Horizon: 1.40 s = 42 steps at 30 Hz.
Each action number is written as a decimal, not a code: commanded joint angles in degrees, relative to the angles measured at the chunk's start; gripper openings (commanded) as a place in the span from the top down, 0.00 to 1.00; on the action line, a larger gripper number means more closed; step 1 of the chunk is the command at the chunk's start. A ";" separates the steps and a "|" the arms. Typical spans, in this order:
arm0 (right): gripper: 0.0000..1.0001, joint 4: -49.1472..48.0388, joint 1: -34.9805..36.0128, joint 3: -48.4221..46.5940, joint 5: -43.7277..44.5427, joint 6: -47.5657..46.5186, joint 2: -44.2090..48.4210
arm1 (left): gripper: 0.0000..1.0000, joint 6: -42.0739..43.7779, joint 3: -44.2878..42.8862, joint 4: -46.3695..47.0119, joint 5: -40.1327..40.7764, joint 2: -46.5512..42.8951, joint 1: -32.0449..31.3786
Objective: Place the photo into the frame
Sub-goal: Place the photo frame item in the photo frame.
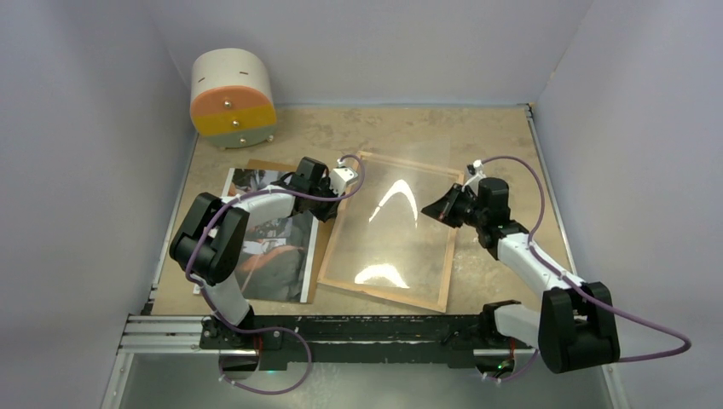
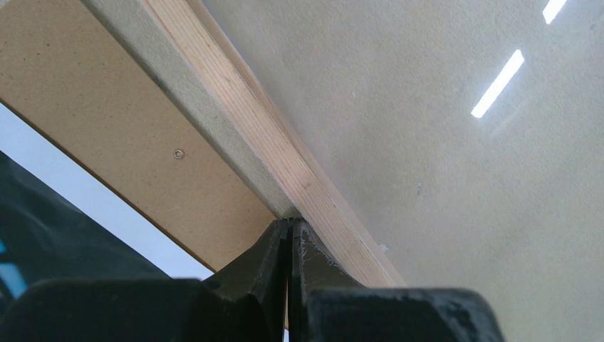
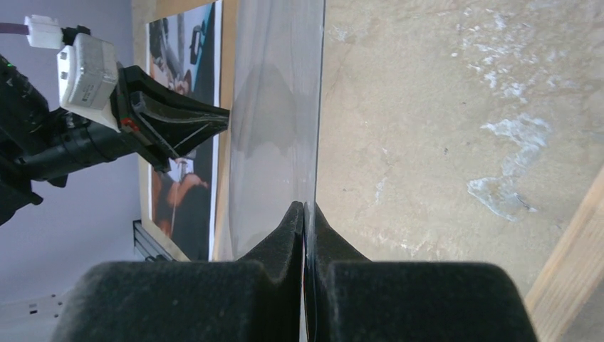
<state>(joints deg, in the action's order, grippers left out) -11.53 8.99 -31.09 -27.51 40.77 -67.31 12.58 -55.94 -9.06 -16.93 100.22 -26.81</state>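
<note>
The frame (image 1: 385,293) lies flat at the table's middle, light wooden rim up. My right gripper (image 1: 441,210) is shut on the right edge of the clear pane (image 1: 399,175), a thin sheet seen edge-on in the right wrist view (image 3: 274,107) and raised over the frame. My left gripper (image 1: 345,192) is almost shut, most likely on something thin, its fingertips (image 2: 288,226) touching the frame's wooden rim (image 2: 271,135) on the left side. The photo (image 1: 271,243), dark with orange patches, lies face up to the left of the frame on the brown backing board (image 1: 260,165).
A round white drawer unit (image 1: 232,98) with orange and yellow fronts stands at the back left. Grey walls close in the table on three sides. A black rail (image 1: 358,328) runs along the near edge.
</note>
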 commanded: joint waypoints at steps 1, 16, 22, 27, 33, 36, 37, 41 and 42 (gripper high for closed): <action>1.00 -0.11 0.15 1.18 4.03 -1.81 2.87 | 1.00 -0.18 -0.79 -2.79 -1.18 0.77 -0.26; 1.00 -7.91 0.15 4.66 3.63 4.08 1.96 | 1.00 -0.24 -1.14 -2.87 -1.44 1.46 -0.26; 1.00 -13.80 0.15 8.26 -0.65 12.64 1.45 | 1.00 -0.33 -1.23 -2.73 -1.79 1.58 -0.22; 1.00 -17.28 0.15 9.16 -2.37 17.61 0.85 | 1.00 -0.29 -1.14 -2.81 -1.79 1.39 -0.26; 1.00 -23.67 0.15 11.00 -4.61 24.15 -0.57 | 1.00 -0.16 -0.74 -2.63 -1.71 1.12 -0.26; 1.00 -27.86 -0.03 11.97 -5.84 27.57 -1.33 | 1.00 -0.11 -0.57 -2.54 -1.67 0.89 -0.26; 1.00 -29.14 -0.11 11.97 -6.17 28.34 -1.67 | 1.00 -0.04 -0.50 -2.54 -1.67 0.84 -0.26; 1.00 -32.56 -0.40 10.45 -7.43 30.86 -2.04 | 1.00 0.08 -0.45 -2.54 -1.62 0.53 -0.26; 1.00 -33.48 -0.58 9.88 -7.90 31.46 -1.96 | 1.00 0.08 -0.43 -2.59 -1.66 0.42 -0.26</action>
<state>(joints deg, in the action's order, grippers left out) -36.60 8.56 -19.27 -32.47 67.61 -69.28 12.60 -56.47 -9.78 -16.97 100.49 -26.76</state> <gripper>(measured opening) 0.004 0.040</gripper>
